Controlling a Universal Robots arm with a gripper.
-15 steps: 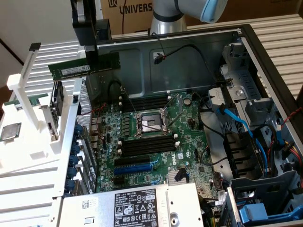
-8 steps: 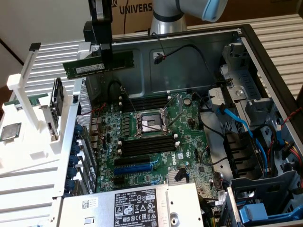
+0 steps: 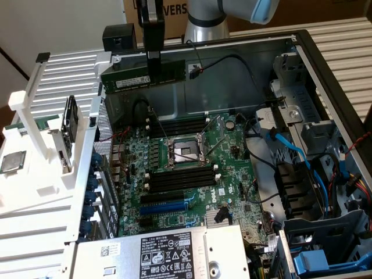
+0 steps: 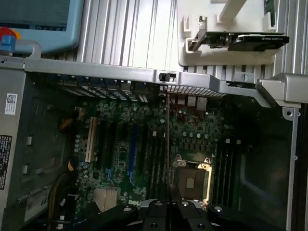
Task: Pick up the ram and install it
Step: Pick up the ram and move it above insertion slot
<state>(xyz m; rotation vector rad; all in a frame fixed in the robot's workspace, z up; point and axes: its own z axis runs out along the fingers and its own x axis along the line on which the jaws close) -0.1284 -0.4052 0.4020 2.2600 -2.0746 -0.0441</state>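
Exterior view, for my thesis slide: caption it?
The gripper, jaws shut on the ram, hangs above the motherboard.

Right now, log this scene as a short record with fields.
hand: shut on the ram, above the open case
ram: held level, clear of the motherboard, in no slot
black slots: flank the processor socket, no stick seated
task state: ram picked up, not installed
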